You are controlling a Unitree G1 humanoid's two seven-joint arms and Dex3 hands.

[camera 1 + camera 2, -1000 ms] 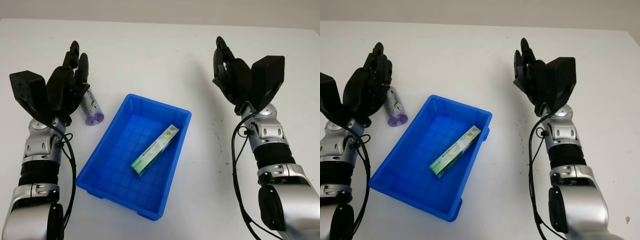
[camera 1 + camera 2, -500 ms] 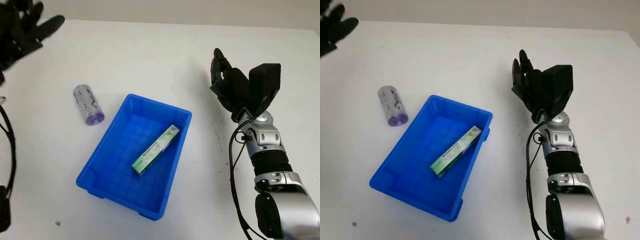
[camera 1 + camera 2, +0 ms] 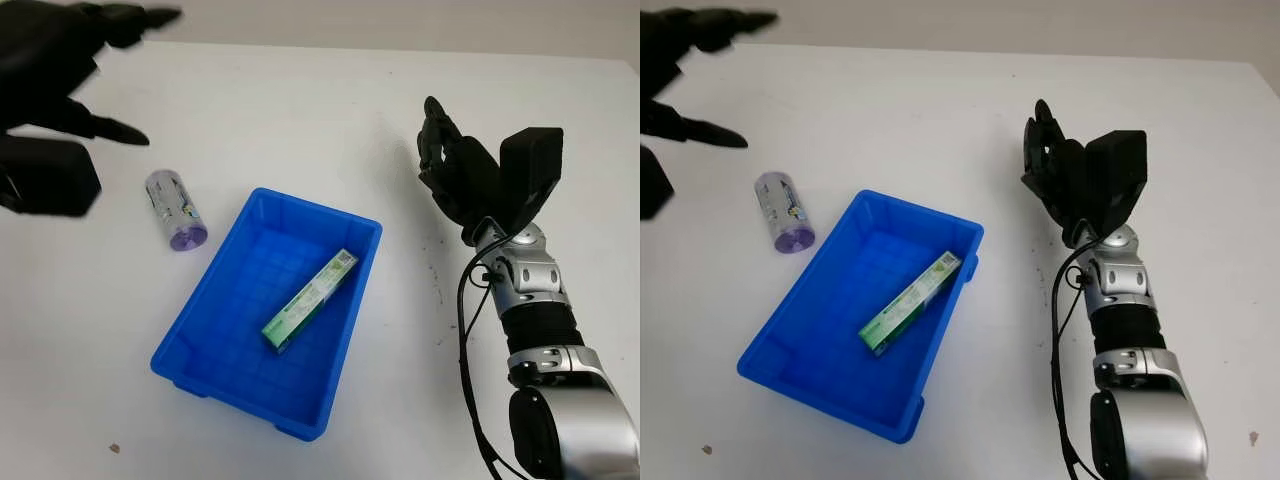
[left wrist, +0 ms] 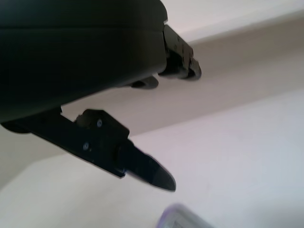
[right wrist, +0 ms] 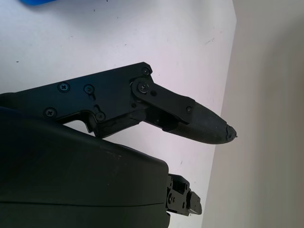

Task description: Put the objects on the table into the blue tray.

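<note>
A small clear bottle with a purple cap (image 3: 176,211) lies on the white table, just left of the blue tray (image 3: 320,209). A long green box (image 3: 311,300) lies inside the tray. My left hand (image 3: 85,70) is open and raised high over the table's far left, above and behind the bottle without touching it. The left wrist view has the bottle's purple end (image 4: 183,219) below the fingers (image 4: 145,167). My right hand (image 3: 462,178) is open and held upright to the right of the tray, holding nothing.
The white table (image 3: 300,100) stretches bare behind the tray to its far edge. A few small dark specks mark the surface to the tray's right (image 3: 437,270). A corner of the blue tray (image 5: 35,2) shows in the right wrist view.
My left hand left the bottle's side, swung up to the far left corner, and now hangs larger above the bottle. The right hand drifted slightly. Bottle, tray and box stayed put.
</note>
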